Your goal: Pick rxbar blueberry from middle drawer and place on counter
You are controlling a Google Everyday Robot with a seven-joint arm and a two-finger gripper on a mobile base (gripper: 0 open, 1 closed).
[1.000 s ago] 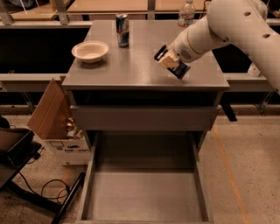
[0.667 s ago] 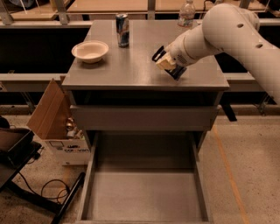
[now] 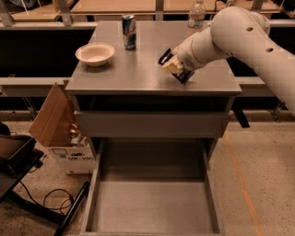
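The rxbar blueberry (image 3: 184, 76), a dark flat bar, is tilted in my gripper (image 3: 173, 67) just above the right part of the grey metal counter (image 3: 138, 73). The gripper is opening to let go of the bar, with its pale fingers (image 3: 171, 67) across the wrapper. I cannot tell whether the bar's lower end touches the counter. My white arm comes in from the upper right. The middle drawer (image 3: 152, 203) is pulled out wide below the cabinet, and its bare grey floor holds nothing.
A white bowl (image 3: 95, 53) and a tall blue-silver can (image 3: 129, 31) stand on the counter's left and back. A water bottle (image 3: 197, 14) stands at the counter's back right. An open cardboard box (image 3: 57, 122) and cables (image 3: 46, 200) lie on the floor at left.
My gripper, now letting go of the bar, has shifted slightly left and down over the counter. The arm has swung further into view. The drawer stays open.
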